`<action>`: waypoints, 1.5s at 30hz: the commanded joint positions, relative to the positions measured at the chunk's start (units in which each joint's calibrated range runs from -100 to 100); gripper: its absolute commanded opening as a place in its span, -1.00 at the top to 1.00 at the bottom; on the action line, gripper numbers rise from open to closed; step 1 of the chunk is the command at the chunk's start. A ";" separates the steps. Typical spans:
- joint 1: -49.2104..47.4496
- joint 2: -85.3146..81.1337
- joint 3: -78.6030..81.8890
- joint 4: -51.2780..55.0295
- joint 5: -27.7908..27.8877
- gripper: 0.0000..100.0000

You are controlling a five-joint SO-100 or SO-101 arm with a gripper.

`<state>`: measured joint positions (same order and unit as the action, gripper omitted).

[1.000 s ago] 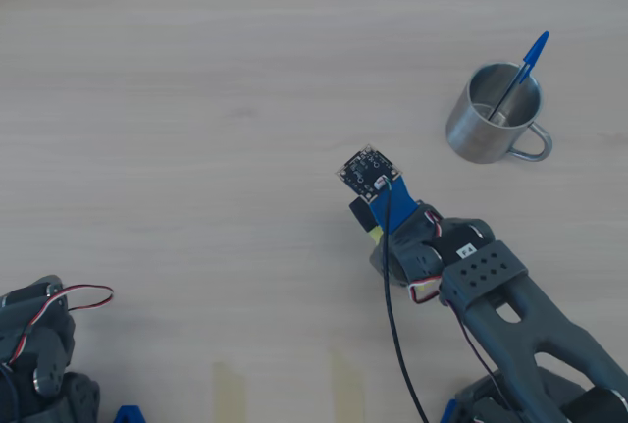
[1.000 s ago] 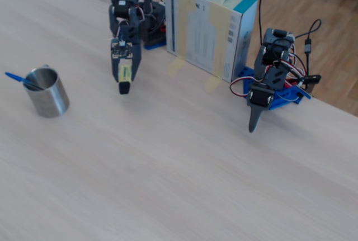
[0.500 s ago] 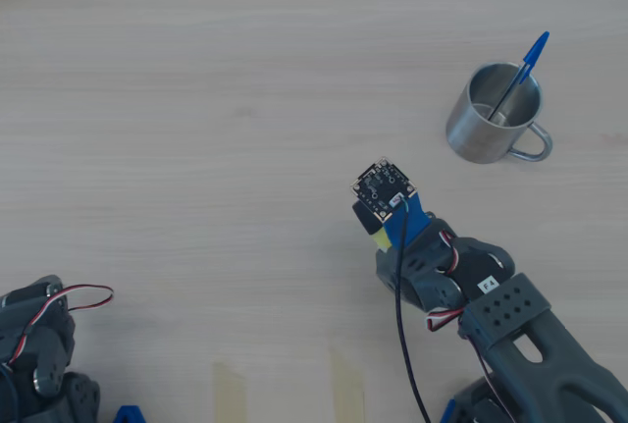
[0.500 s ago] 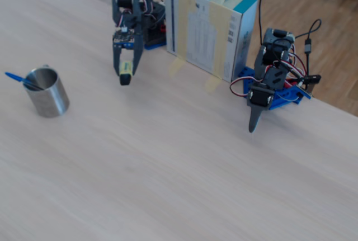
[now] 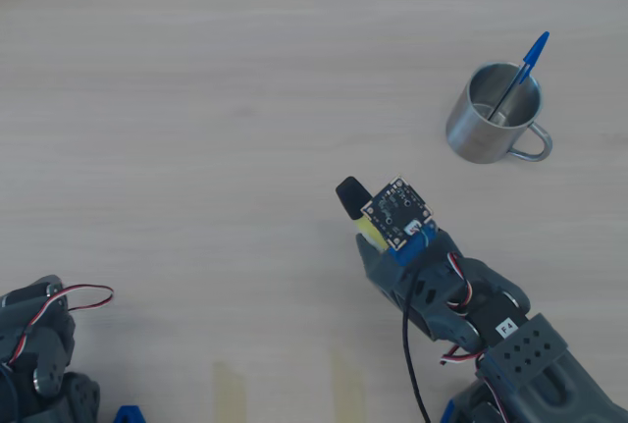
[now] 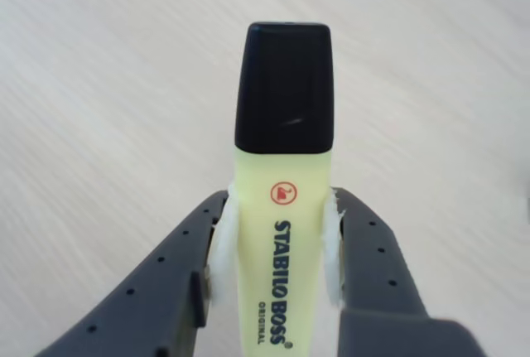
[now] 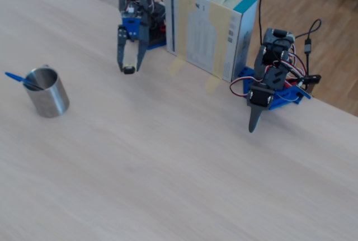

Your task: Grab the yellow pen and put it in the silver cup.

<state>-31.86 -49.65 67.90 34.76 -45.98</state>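
My gripper (image 6: 277,245) is shut on the yellow pen (image 6: 281,208), a chunky highlighter with its black cap pointing away from the wrist camera; white pads (image 6: 219,245) press both sides of its body. In the overhead view the gripper (image 5: 369,237) sits low and right of centre, and the yellow pen (image 5: 349,194) pokes out past the camera board. The silver cup (image 5: 491,119) stands up and to the right, well apart. In the fixed view the gripper (image 7: 129,64) holds the yellow pen (image 7: 129,69) just above the table, right of the silver cup (image 7: 50,94).
A thin blue ballpoint (image 5: 525,63) leans inside the cup. A second arm (image 7: 267,87) rests at the table's far edge with its fingers pointing down, also at the overhead view's bottom left (image 5: 34,344). A taped cardboard box (image 7: 210,26) stands between the two arms.
My arm has risen a little with the pen held in the gripper, and the wrist has tilted so the black cap now shows beyond the camera board. The cup has not moved.
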 commanded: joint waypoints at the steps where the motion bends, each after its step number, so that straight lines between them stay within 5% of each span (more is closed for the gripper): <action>1: -0.95 -3.89 0.08 -2.37 -0.22 0.74; 23: -3.40 -14.19 8.25 -28.28 -5.78 0.74; 45: -0.52 -14.69 8.34 -38.75 -11.44 0.74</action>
<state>-33.19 -63.07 76.47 -1.64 -56.95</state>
